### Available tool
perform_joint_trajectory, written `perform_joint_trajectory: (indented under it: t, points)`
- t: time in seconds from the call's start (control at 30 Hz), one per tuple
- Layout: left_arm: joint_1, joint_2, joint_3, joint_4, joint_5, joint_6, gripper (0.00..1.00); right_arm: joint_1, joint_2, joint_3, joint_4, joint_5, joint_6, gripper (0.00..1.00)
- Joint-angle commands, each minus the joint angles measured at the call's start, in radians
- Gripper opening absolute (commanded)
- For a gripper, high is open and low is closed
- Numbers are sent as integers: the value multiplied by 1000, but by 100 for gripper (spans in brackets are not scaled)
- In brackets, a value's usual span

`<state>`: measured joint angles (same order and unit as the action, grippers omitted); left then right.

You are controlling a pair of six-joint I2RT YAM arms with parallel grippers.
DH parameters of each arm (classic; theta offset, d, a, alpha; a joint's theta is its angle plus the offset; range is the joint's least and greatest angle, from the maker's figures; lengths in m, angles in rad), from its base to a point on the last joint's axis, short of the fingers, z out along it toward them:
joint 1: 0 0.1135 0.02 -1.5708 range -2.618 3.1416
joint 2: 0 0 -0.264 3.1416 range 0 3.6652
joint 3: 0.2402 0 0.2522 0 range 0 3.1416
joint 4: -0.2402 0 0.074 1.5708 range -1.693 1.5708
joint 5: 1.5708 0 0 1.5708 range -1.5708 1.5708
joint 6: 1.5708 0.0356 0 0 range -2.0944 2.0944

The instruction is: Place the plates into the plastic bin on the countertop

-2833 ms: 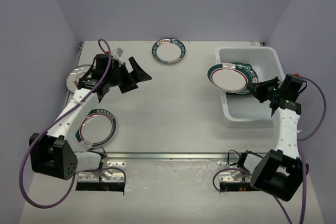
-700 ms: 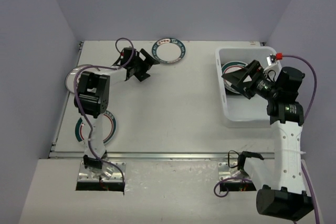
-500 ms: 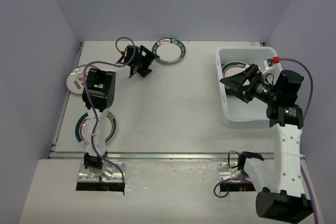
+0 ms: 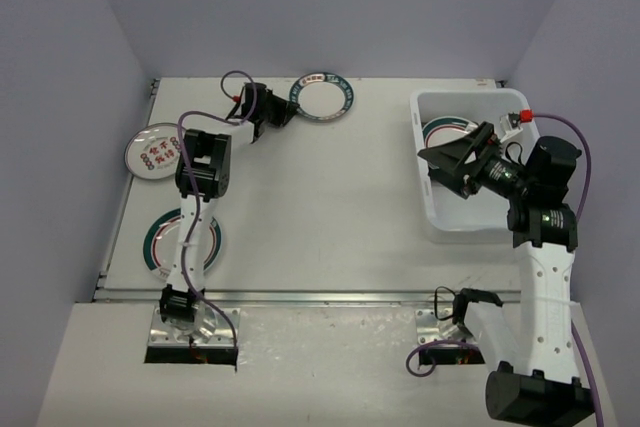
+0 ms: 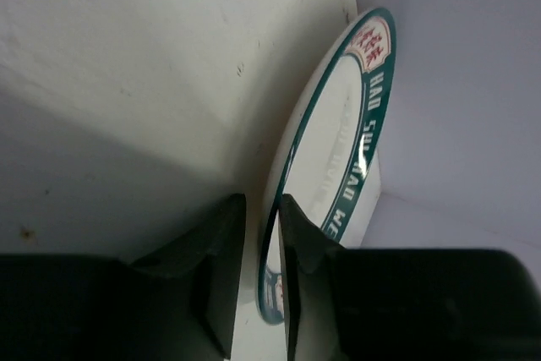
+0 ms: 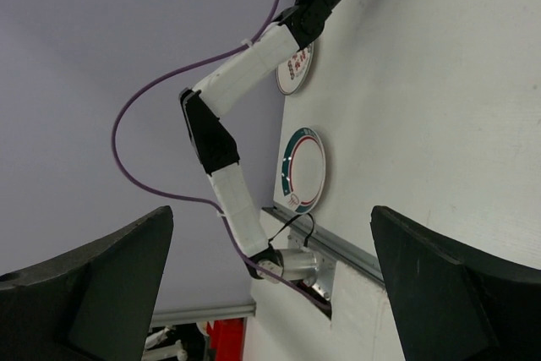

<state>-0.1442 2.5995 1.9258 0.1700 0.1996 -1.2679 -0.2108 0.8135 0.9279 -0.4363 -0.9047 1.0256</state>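
Teal glaze marks the piece in hand. The round white plate with the teal lettered rim [image 5: 338, 166] lies at the far edge of the off-white matte countertop [image 4: 330, 207]. Its near edge sits between the fingers [image 5: 221, 268] of our left gripper [image 4: 282, 110].

In the wrist view the jaws stand narrow, one finger on each side of that edge, so we read them as pinched on the plate. The plate looks to be resting on the surface, not yet raised. We judge this to be the grasp step for this plate.

Our right gripper [image 4: 447, 161] is spread wide and carries nothing. It hangs directly over the white translucent plastic bin [image 4: 440, 223], where teal-rimmed dishes [image 4: 441, 131] already lie just behind it.

Back toward the left gripper's base wait the round plate with red medallions [image 4: 150, 151] and a second teal-rimmed plate [image 4: 157, 240].

Next we would lift gently, since a pinch on a thin edge may let the plate swing. We would then carry it far to the left gripper's right, towards the bin. The right gripper probably has to clear the bin first.
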Motion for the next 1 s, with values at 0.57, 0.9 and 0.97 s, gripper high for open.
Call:
perform_joint_trajectory:
  t: [0.57, 0.9, 0.97]
  points:
    - [-63, -788, -663, 49, 473, 487, 0, 55, 395, 311, -29, 179, -233, 99]
    - [-198, -1199, -1025, 107, 529, 354, 0, 267, 569, 269, -124, 261, -432, 84]
    - [-196, -1233, -1032, 93, 508, 347, 0, 268, 559, 223, -69, 214, -411, 65]
